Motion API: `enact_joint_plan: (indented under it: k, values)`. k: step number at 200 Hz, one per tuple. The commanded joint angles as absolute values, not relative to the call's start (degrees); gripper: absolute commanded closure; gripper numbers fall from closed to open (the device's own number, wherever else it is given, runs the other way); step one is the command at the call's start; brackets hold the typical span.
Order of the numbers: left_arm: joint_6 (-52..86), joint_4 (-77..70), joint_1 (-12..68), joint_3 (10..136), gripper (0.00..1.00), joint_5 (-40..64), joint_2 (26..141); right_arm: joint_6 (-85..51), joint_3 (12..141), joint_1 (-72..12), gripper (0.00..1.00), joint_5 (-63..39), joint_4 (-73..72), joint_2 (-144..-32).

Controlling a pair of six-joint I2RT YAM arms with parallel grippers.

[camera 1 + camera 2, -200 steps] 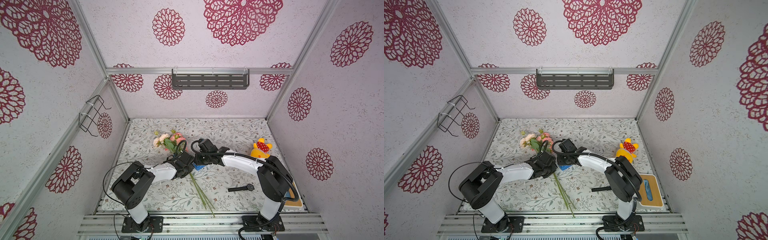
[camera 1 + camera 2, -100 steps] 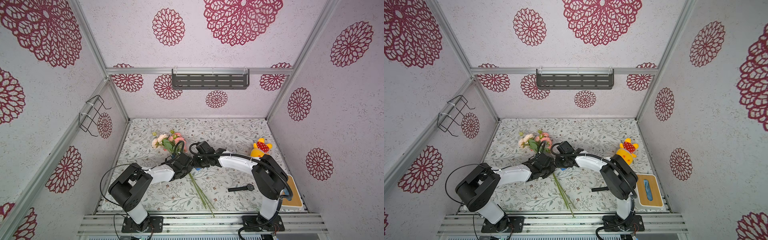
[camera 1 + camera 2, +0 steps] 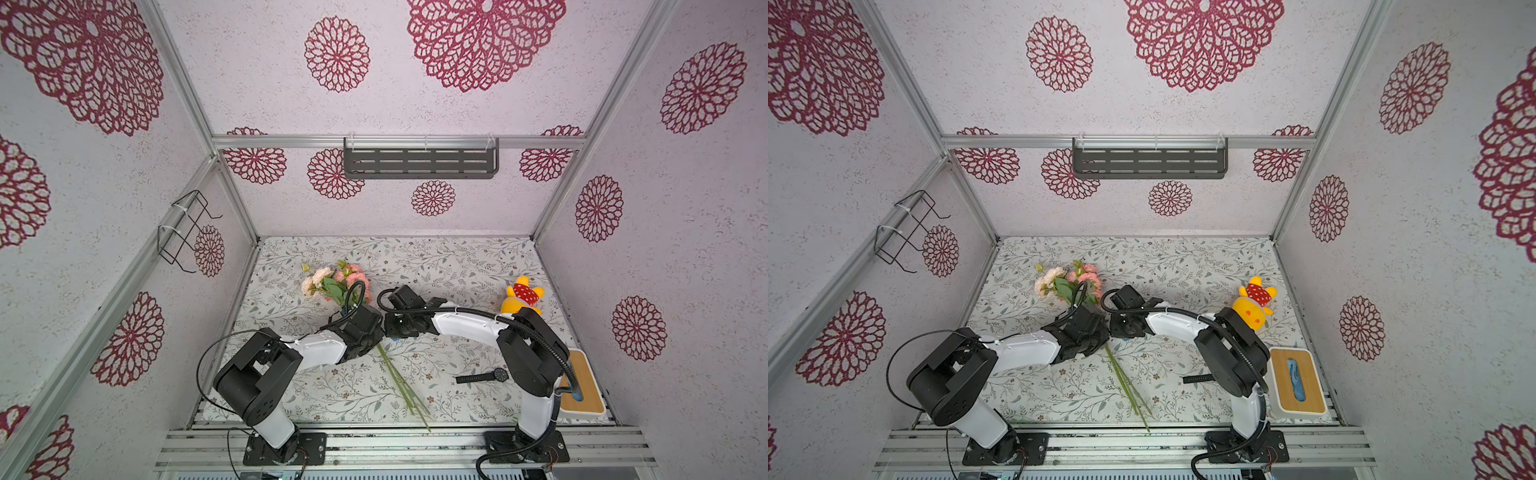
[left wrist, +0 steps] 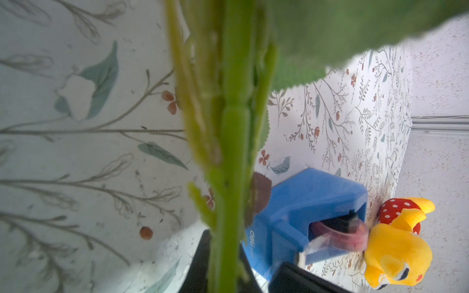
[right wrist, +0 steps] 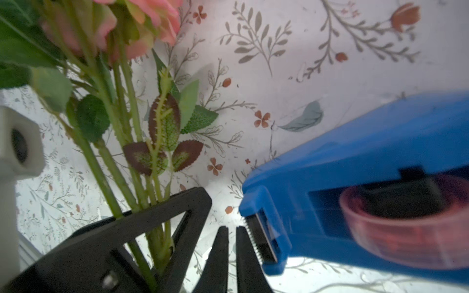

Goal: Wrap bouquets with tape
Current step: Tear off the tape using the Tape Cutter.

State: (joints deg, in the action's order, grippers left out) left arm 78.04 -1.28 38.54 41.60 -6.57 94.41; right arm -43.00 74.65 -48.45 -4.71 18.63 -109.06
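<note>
Grip of the left gripper (image 5: pixel 157 236) on the bouquet (image 5: pixel 165 124): jaws closed round the bundled green stems, just below the lowest leaves. Just beside it, the right gripper (image 5: pixel 229 243), jaws standing almost together with only a thin slit between, tips right at the toothed cutter of the blue dispenser (image 5: pixel 355 152); cannot tell whether any strip of the tape (image 5: pixel 406 236) lies in that slit. Reddish, translucent roll seated in the dispenser's slot. Dispenser down on the tabletop (image 3: pixel 457 266), close beside the held stems, almost wholly hidden beneath the right wrist in both top views. Seen from above, both grippers tip to tip near the middle of the tabletop, arms reaching in from either front corner. Bouquet slanted across the tabletop: pink, peach and cream blooms toward the back left, bare stem ends past the front edge, over the metal rail (image 3: pixel 374 436). Farther out to the right, yellow plush toy (image 3: pixel 521 297) with a red dotted patch near the back, partly behind the right arm; black wristwatch (image 3: pixel 484 377) flat on the tabletop near that arm; white box (image 3: pixel 1296 382) with a wooden lid at the front right corner. Beyond the tabletop, dark slotted shelf (image 3: pixel 419 162) on the back wall and black wire rack (image 3: pixel 185 232) on the left wall.
</note>
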Motion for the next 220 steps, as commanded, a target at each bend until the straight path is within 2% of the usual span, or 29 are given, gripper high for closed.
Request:
enact_joint_plan:
  k: [1, 71, 114, 148, 187, 220]
  values:
    - [78.56, -2.46, 38.33, 41.22, 1.0, -7.51, 93.26, -41.3, 78.66, -49.25, 0.88, 1.96, 26.67, -111.74]
    - [79.96, -4.22, 37.9, 38.94, 1.0, -7.35, 92.37, -39.92, 78.73, -51.15, 0.88, 3.81, 27.74, -115.26]
    - [81.62, -6.5, 37.29, 36.86, 1.0, -7.14, 91.61, -39.99, 78.08, -51.08, 0.8, 0.97, 22.99, -113.79]
    - [83.14, -9.6, 36.14, 33.63, 1.0, -6.88, 90.06, -39.84, 77.42, -51.07, 0.79, 1.93, 23.71, -113.93]
    - [82.47, -10.04, 36.37, 34.58, 1.0, -5.4, 91.58, -43.42, 71.34, -49.75, 0.8, -0.71, 17.06, -111.33]
    - [82.45, -10.27, 36.52, 34.45, 1.0, -6.08, 91.29, -36.64, 74.18, -49.86, 0.77, -5.07, 15.49, -111.19]
